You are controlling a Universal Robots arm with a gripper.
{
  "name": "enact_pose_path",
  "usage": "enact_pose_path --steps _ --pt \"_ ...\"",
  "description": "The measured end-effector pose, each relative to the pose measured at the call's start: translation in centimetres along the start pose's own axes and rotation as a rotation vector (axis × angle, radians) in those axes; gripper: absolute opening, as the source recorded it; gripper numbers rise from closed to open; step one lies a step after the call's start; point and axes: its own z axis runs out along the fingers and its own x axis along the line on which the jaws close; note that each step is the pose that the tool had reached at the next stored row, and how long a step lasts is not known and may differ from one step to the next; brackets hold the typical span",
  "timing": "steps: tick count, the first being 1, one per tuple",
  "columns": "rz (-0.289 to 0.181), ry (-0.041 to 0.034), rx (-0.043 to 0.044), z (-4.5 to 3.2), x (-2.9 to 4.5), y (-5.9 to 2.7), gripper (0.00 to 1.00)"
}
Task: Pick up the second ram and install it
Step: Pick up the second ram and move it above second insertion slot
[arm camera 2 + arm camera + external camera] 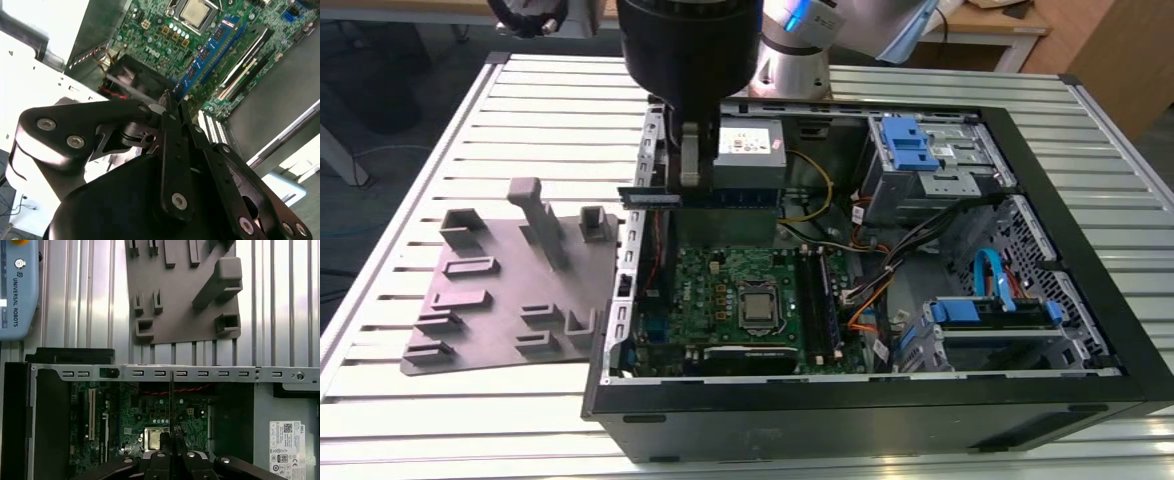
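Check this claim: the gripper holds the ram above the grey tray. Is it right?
Not quite. In the exterior view the gripper holds the ram above the open case, not above the grey tray, which lies beside the case on the exterior view's left.

One open computer case [854, 420] is sitting on the table [520, 90], holding one green motherboard [707, 280], one silver processor [758, 305] and two blue drive brackets [907, 140]. One grey tray [494, 300] is lying at its nine o'clock, and one ram [740, 197] is hanging in the jaws.
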Motion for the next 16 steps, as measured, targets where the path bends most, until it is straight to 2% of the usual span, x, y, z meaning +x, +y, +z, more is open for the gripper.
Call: enact_pose_path --steps 8,16 --pt "0.009 -0.0003 0.0006 1.08 0.07 -1.37 0.11" --pt "0.015 -0.0005 0.0011 2.01 0.13 -3.11 0.11"
